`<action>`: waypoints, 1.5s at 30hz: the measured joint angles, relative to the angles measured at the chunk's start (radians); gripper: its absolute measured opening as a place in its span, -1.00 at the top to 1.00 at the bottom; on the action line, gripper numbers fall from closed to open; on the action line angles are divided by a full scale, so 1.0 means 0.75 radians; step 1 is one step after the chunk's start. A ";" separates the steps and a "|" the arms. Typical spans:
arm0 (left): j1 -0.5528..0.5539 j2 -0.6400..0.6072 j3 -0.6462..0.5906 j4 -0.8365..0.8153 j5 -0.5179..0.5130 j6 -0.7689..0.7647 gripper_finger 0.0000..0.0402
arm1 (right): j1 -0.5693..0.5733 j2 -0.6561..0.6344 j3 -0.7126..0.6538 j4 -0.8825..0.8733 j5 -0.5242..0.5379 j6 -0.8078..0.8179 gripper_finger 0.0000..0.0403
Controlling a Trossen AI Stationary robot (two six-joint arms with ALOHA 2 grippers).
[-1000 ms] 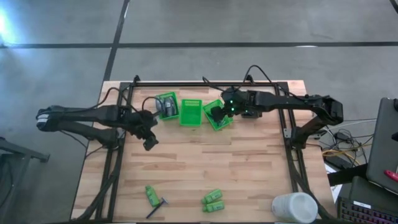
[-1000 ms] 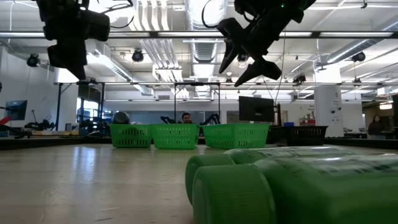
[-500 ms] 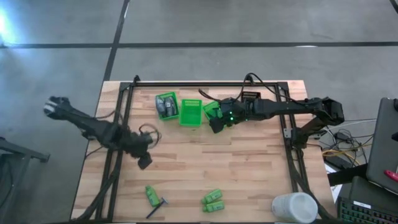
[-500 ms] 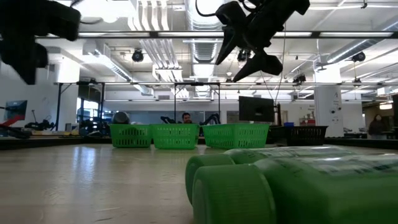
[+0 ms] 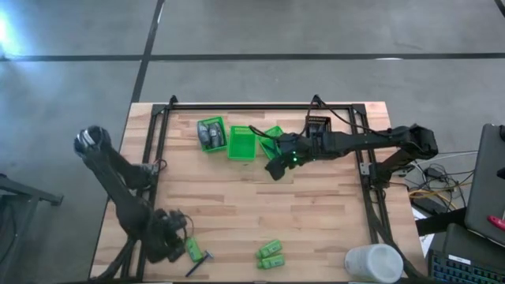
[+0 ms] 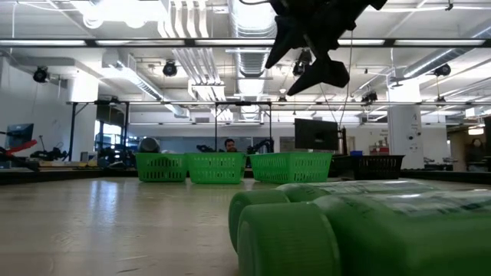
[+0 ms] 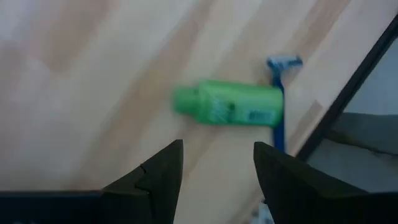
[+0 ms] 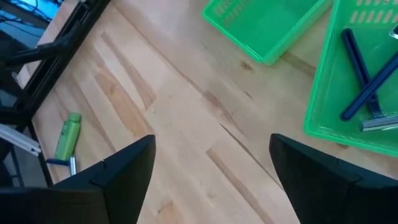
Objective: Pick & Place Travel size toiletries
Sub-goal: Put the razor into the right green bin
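Note:
A small green bottle (image 7: 227, 104) lies on its side near the table's near left corner, with a blue razor (image 7: 278, 99) next to it. My left gripper (image 7: 217, 165) hovers open just short of the bottle (image 5: 192, 249), touching nothing. Two more green bottles (image 5: 271, 254) lie at the near middle. My right gripper (image 5: 274, 167) hangs open over bare wood, just on the near side of the right-hand green basket (image 5: 272, 136), nothing between its fingers. That basket (image 8: 367, 81) holds blue razors.
Three green mesh baskets (image 5: 242, 143) stand in a row at the far middle; the left one (image 5: 211, 134) holds dark tubes and the middle one (image 8: 267, 25) looks bare inside. A big white cylinder (image 5: 373, 263) stands at the near right corner. Black frame rails (image 5: 150, 197) run along both sides.
My left gripper has swung from beside the left basket toward the table's near edge and sunk, turning about as it went, and now stands just short of the green bottle at the near left. My right gripper has drawn off the right basket toward the near edge.

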 joint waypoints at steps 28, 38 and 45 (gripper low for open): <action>0.027 0.843 0.599 -0.016 0.257 -0.068 -0.35 | 0.012 0.000 -0.001 -0.091 -0.015 0.027 -0.70; 0.029 1.017 0.813 -0.288 0.250 -0.015 -0.27 | 0.027 0.000 -0.001 -0.101 -0.041 0.057 -0.58; 0.027 1.023 0.829 -0.265 0.219 -0.005 0.08 | 0.036 0.000 -0.001 -0.100 -0.038 0.054 -0.51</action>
